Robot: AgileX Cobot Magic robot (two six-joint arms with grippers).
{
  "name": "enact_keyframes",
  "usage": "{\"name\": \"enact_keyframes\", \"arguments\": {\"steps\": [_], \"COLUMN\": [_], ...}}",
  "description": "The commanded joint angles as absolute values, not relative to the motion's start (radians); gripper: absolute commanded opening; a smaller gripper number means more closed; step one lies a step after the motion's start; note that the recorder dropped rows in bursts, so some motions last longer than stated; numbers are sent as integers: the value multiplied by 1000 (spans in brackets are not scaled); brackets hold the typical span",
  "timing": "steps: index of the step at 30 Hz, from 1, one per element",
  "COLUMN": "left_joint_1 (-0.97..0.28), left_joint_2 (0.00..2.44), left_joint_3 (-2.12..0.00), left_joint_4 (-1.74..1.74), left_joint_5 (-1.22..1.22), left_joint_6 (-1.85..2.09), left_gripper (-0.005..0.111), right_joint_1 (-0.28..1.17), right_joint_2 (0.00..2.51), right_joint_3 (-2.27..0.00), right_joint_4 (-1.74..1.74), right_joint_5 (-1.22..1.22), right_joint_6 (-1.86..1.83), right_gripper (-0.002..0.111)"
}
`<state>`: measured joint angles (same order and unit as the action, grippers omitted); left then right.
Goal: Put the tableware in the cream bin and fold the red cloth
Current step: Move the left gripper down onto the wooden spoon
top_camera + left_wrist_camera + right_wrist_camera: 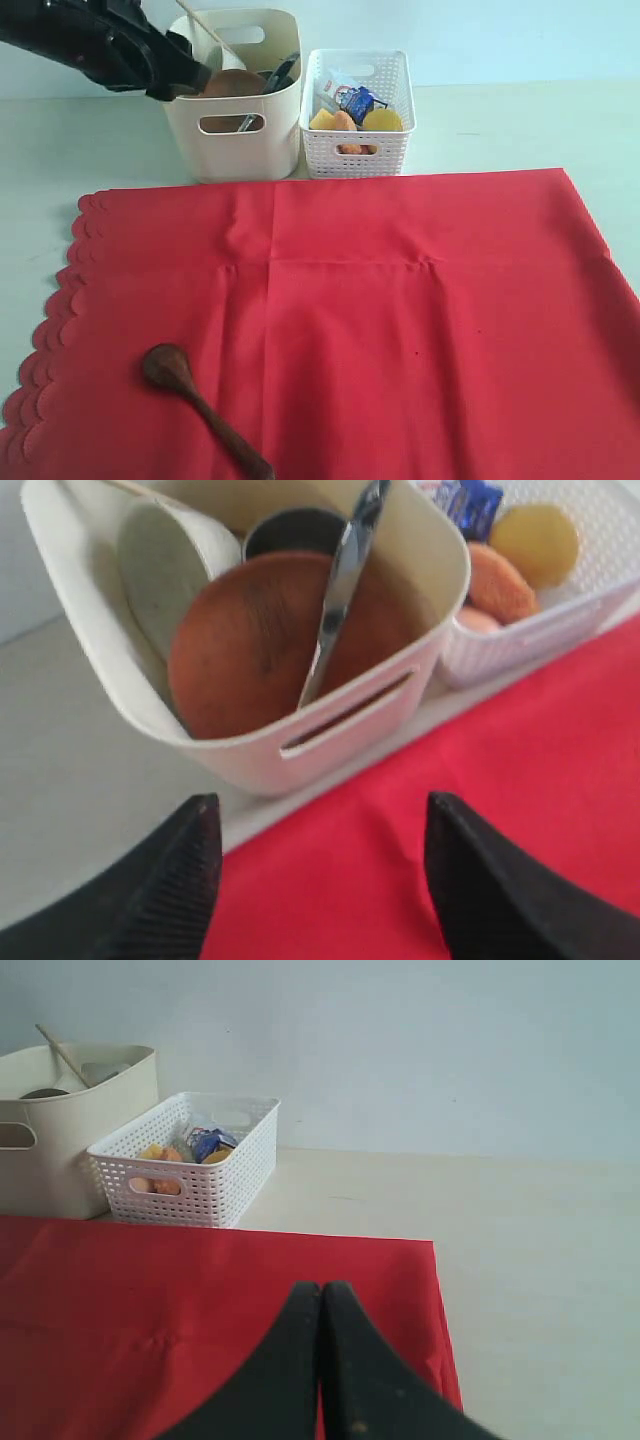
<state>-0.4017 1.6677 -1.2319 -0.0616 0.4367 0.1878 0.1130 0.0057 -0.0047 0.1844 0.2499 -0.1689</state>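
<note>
Left gripper [320, 810], jaws wide and empty, hovers by the tall cream plastic bin [232, 150]; the dark wooden spoon [200, 405] lies on the bright red cloth [400, 330], so folding now would likely trap it

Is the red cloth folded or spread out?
Spread out: the red cloth lies flat, unfolded, with the dark wooden spoon on it.

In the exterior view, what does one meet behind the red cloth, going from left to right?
Cream bin → white lattice basket. The left gripper overlaps the bin, so it is left out.
</note>
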Motion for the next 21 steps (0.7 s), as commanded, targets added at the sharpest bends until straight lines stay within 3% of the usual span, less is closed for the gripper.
{"name": "enact_keyframes", "arguments": {"steps": [1, 9, 21], "left_joint_1": [-401, -401, -440], "left_joint_2": [1636, 1629, 1580], "left_joint_3": [-1232, -1222, -1014], "left_joint_4": [-62, -73, -377], "left_joint_5": [647, 954, 977], "left_joint_6": [273, 425, 1100], "left_gripper": [58, 58, 58], "right_joint_1": [108, 108, 108], "right_joint_2": [0, 0, 0], "right_joint_3": [0, 0, 0], "right_joint_4": [183, 183, 183], "right_joint_5": [244, 244, 244], "right_joint_6": [-174, -174, -174], "right_gripper": [0, 0, 0]}}
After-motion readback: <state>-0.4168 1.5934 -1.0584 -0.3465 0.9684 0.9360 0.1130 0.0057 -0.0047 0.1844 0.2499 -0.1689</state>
